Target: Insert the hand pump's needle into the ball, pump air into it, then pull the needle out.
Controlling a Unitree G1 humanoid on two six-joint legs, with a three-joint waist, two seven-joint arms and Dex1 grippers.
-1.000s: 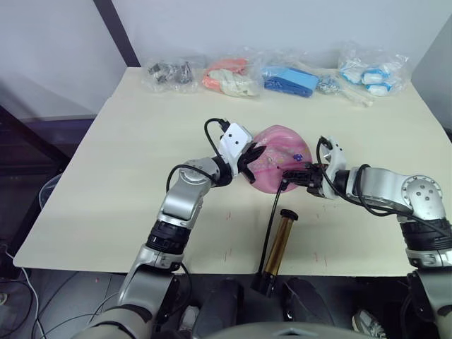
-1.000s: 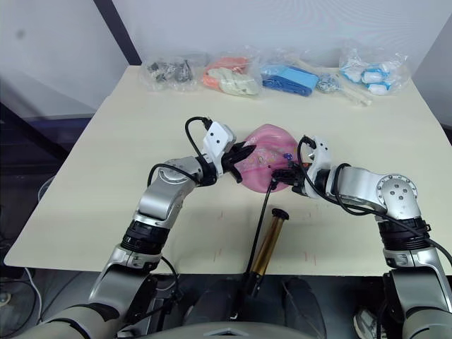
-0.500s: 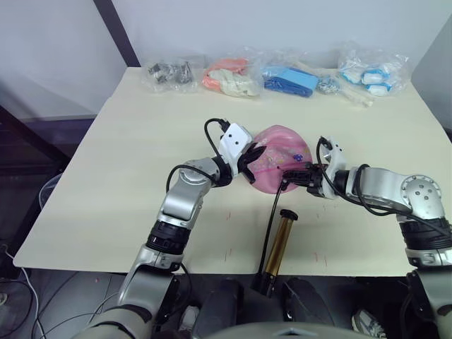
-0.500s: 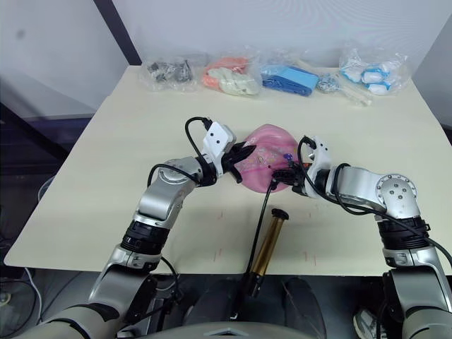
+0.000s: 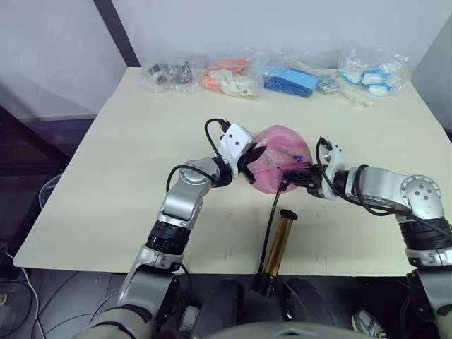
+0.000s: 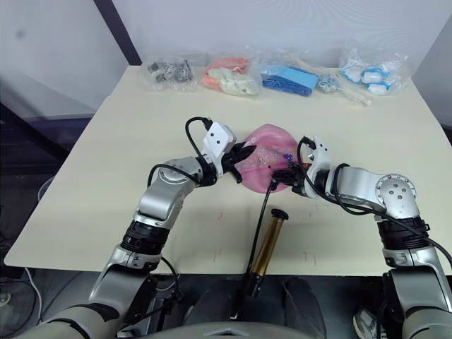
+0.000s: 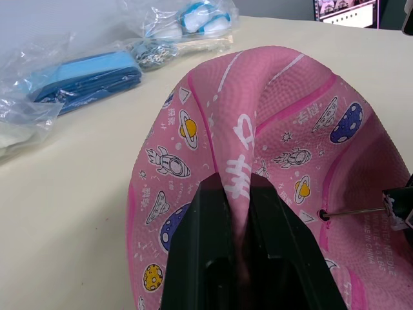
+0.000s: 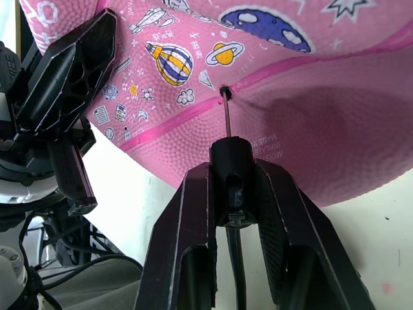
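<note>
While the table (image 5: 127,141) carries a row of clear bags (image 5: 268,74) along its far edge, the ball (image 5: 277,159) is seen near the middle, slack and deeply folded, so no air is judged to have been put in yet. It is steadied by the left gripper (image 7: 240,194), whose fingers are pinched tight on a raised fold of pink rubber. The hand pump (image 5: 277,244) lies flat near the front edge, its T-handle untouched, with the hose running up to the right gripper (image 8: 229,174), which is clamped on the black fitting. The needle (image 8: 226,119) is seen with its tip just entered in the valve hole. Insertion is judged begun; seating, pumping and withdrawal are left.
</note>
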